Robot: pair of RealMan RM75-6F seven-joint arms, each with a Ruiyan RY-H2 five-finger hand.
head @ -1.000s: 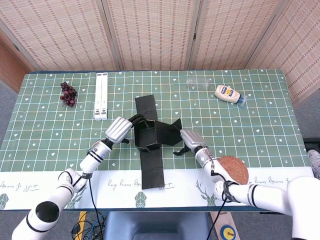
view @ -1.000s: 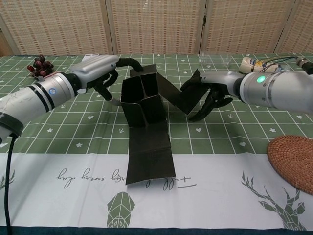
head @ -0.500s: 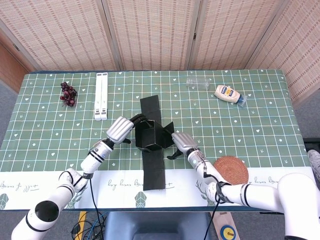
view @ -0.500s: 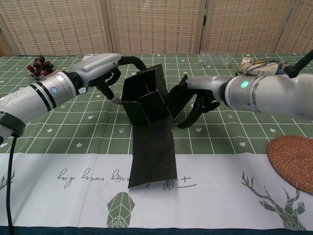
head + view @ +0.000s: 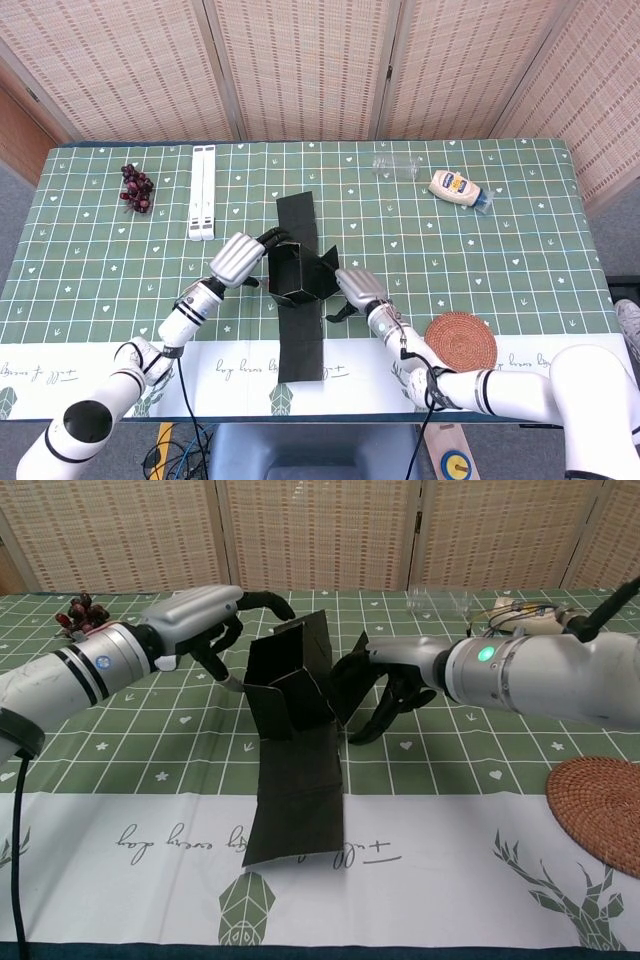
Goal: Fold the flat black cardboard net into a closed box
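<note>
The black cardboard net (image 5: 295,750) lies mid-table, its long axis running from the near edge away toward the far side; its nearest panel is flat, and the middle is raised into walls between the two hands. The right hand (image 5: 385,685) presses its side flap upright, fingers curled against it. The left hand (image 5: 215,615), just beyond, hooks its fingers over the opposite wall. The right sits closer.

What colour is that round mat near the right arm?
The round mat is reddish-brown, woven in concentric rings; the head view shows it whole.
</note>
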